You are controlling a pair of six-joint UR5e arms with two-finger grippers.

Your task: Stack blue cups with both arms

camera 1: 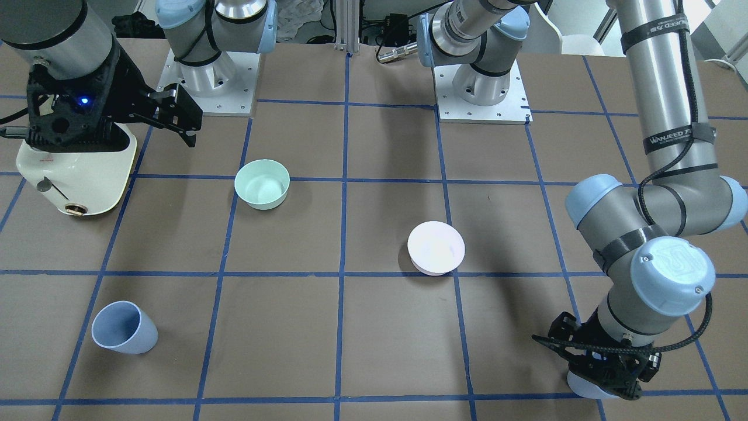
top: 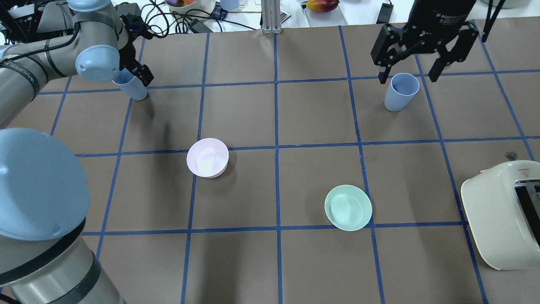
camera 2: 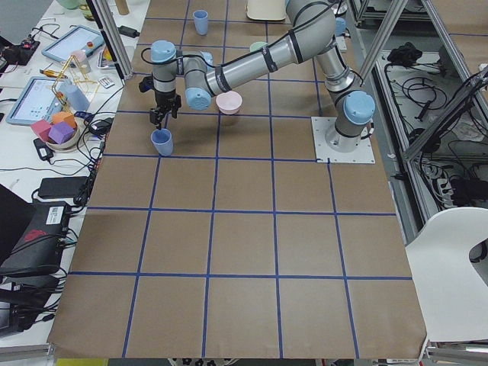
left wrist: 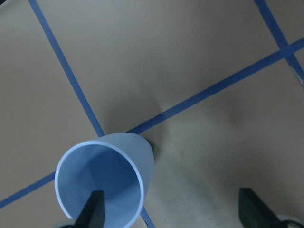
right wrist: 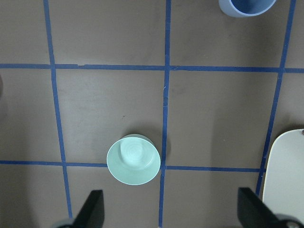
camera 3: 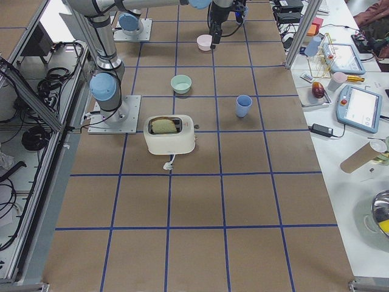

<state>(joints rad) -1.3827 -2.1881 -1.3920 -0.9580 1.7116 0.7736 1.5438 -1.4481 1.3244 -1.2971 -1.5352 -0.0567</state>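
One blue cup [top: 400, 92] stands upright at the far right; it also shows in the front view [camera 1: 124, 335]. My right gripper [top: 415, 67] hangs open well above it, and only the cup's rim [right wrist: 247, 5] shows at the top edge of the right wrist view. The other blue cup [top: 133, 88] stands at the far left on a tape crossing. My left gripper [top: 139, 76] is low over it and open. In the left wrist view one finger [left wrist: 92, 211] lies over the cup's mouth [left wrist: 102, 183], and the other finger is far off to the side.
A pale pink bowl [top: 207, 157] sits left of the centre and a mint-green bowl [top: 348, 207] right of the centre. A cream toaster [top: 502, 215] stands at the near right edge. Clutter lies beyond the table's far edge.
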